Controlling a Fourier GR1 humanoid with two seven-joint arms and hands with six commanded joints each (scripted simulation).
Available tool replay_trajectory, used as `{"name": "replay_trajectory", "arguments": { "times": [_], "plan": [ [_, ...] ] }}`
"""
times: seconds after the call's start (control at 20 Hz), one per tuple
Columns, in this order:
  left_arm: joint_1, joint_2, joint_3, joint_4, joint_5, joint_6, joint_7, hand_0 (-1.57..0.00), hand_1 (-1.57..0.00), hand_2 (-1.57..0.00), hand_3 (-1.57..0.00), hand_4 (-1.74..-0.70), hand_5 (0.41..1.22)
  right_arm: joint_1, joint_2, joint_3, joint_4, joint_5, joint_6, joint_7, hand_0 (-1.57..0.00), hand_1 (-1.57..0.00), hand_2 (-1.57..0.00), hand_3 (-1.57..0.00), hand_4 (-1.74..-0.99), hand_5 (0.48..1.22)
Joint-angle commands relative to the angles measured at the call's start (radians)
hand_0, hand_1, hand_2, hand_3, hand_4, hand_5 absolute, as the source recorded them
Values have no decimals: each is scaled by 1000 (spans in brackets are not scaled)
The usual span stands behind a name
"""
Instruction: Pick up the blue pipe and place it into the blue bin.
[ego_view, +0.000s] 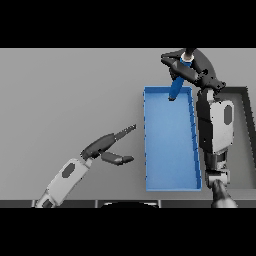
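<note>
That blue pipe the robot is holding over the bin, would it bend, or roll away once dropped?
The blue pipe looks straight and round, so probably stiff and apt to roll. The right hand holds it tilted, its lower end over the far end of the blue bin, whose raised walls would likely stop any rolling. The left hand hangs idle.

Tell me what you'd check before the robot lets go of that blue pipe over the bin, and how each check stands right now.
1. Right hand curled round the blue pipe: ok.
2. Pipe's lower end over the blue bin, at its far edge: ok, though barely inside.
3. Pipe lying flat enough to drop neatly: not ok, it hangs tilted.
4. Height of the pipe above the bin floor: cannot tell.
5. Bin floor free for the pipe: ok.
6. Left hand out of the way, open, left of the bin: ok.
</note>
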Motion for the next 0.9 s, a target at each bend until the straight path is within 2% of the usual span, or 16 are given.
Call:
{"name": "replay_trajectory", "arguments": {
  "times": [0.0, 0.1, 0.2, 0.35, 0.45, 0.5, 0.65, 0.75, 0.8, 0.85],
  "plan": [
    [4, 0, 0, -2, 3, -1, -6, 1, 1, 1, 1, -828, 462, 28, 4, -6, -2, 8, -4, 11, -1571, -1571, -1571, -1571, -1499, 1221],
    [14, 6, -2, -12, 7, -5, -2, 1, 1, 1, 1, -827, 464, 103, 12, -13, -14, 41, -20, 48, -1571, -1571, -1571, -1571, -1499, 1221],
    [19, 2, -8, -13, 1, -3, -10, 1, 1, 1, 1, -825, 468, 179, 26, -1, -26, 77, -51, 57, -1571, -1571, -1571, -1571, -1499, 1221],
    [31, 5, -13, -29, -1, 2, -1, 1, 1, 1, 1, -829, 470, 266, -20, 57, 12, 84, -146, 57, -1571, -1571, -1571, -1571, -1499, 1221],
    [35, 4, -16, -28, -10, 9, -3, 1, 1, 1, 1, -826, 470, 316, -72, 141, 19, 33, -195, 57, -1571, -1571, -1571, -1080, -1586, 1221],
    [38, 5, -16, -29, -11, 9, -5, 1, 1, 1, 1, -827, 471, 341, -91, 182, 17, 18, -210, 57, -1571, -1571, -1571, -1178, -1569, 1221],
    [25, -3, -14, -28, 0, 8, 15, 1, 1, 1, 1, -826, 475, 391, -178, 340, 24, -65, -298, 57, -1571, -1571, -1571, -693, -1653, 1205],
    [22, -1, -12, -27, 3, 4, 18, 1, 1, 1, 1, -827, 474, 393, -259, 477, 43, -180, -400, 57, -1571, -1571, -1571, -1009, -1583, 1199],
    [24, -2, -14, -23, -2, 6, 13, 1, 1, 1, 1, -829, 474, 378, -299, 542, 64, -269, -460, 57, -1465, -1382, -1333, -807, -1534, 1190],
    [25, -13, -22, -25, -5, 9, 18, 1, 1, 1, 1, -830, 476, 359, -326, 615, 78, -337, -490, 57, -1172, -1106, -1066, -646, -1477, 1178]
  ]
}}
